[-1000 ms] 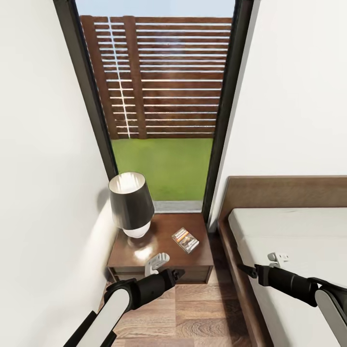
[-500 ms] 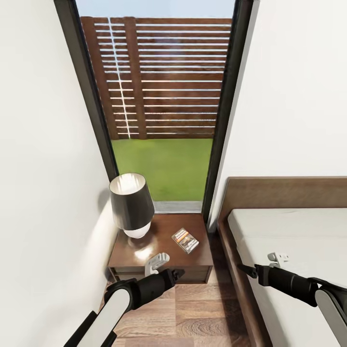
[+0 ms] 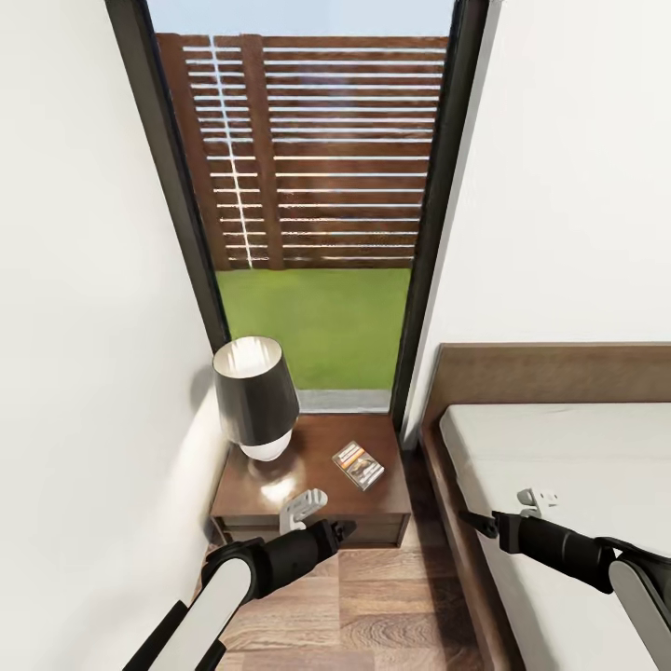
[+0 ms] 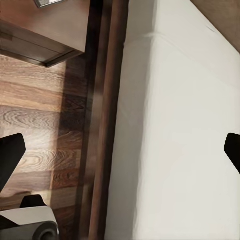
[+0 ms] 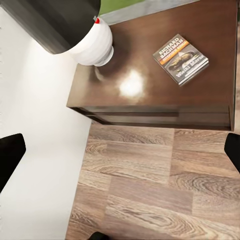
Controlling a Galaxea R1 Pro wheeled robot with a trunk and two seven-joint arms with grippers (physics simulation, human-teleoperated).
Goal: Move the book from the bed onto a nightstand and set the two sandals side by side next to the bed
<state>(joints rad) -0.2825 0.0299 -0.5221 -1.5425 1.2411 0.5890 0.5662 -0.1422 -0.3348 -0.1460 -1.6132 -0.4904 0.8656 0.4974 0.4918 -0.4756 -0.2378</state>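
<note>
The book part of the job looks done, judging by how things lie: the book [image 3: 359,465] rests flat on the nightstand [image 3: 280,491] in the lower middle of the head view, to the right of the lamp [image 3: 254,396] and well apart from it, with nothing gripping it. The sandals are nowhere among these pictures, so that half of the task appears to be left. Going from left to right in the head view, the right gripper [image 3: 304,510] sits at the lower left-centre over the front edge of the nightstand, with the book just up and to the right of it and clearly apart; the left gripper's wrist view shows dark fingertips [image 4: 11,152] at the two far edges of the frame with only floor [image 4: 40,125] and bed [image 4: 175,125] between, so it is spread wide and carries nothing. Further right, past the strip of wood floor, the bed fills the lower right corner, and the left gripper [image 3: 538,499] hangs above the near part of the mattress. The right gripper's wrist view looks down on nightstand, lamp and book, the book in the upper right of that frame, with the fingertips [image 5: 10,155] again at the far edges: wide apart and empty.
</note>
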